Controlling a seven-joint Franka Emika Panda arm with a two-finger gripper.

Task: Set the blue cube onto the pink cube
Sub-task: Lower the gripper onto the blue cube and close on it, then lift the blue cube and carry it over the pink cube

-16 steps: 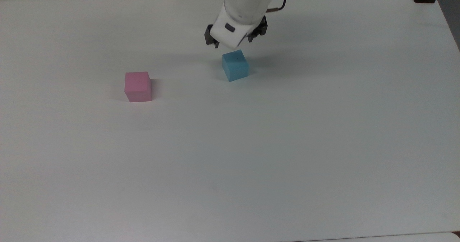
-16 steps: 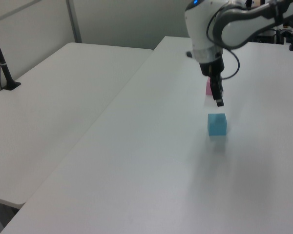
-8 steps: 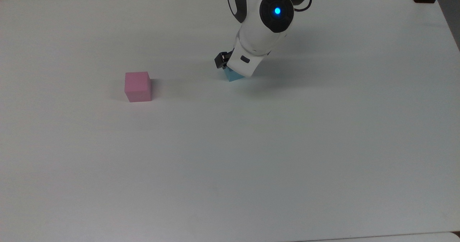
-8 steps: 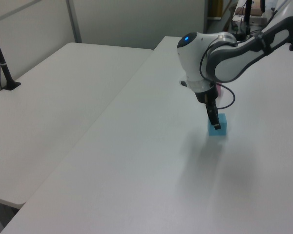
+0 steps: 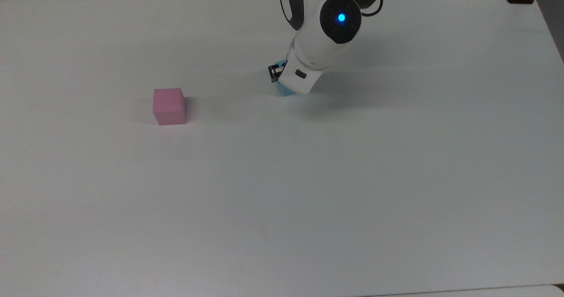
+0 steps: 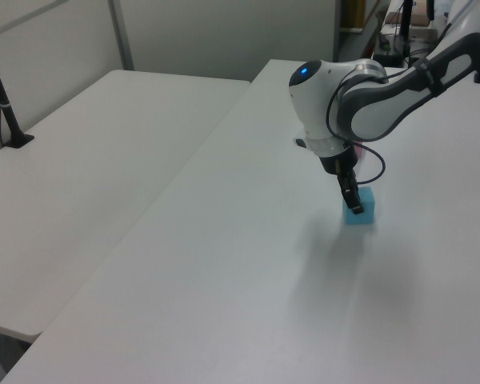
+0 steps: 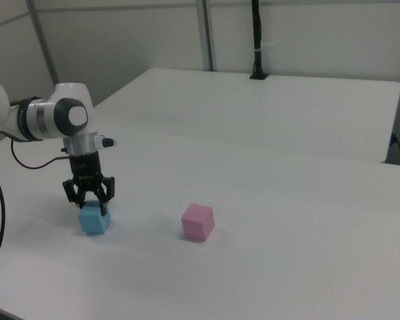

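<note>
Arm bent low, gripper pointing down at a slight tilt

In the right view the white arm reaches in from the left, its wrist slightly tilted, and the gripper (image 7: 88, 201) hangs with its dark fingers (image 7: 104, 189) closed on the blue cube. In the left view the gripper (image 6: 354, 202) sits low under the rounded wrist joint, whose blue light glows; the fingertips are in contact with the cube.

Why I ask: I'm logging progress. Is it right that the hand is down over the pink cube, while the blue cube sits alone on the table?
No, the cubes are swapped. The right view shows the hand down over the blue cube, while the pink cube sits alone on the table.
</note>
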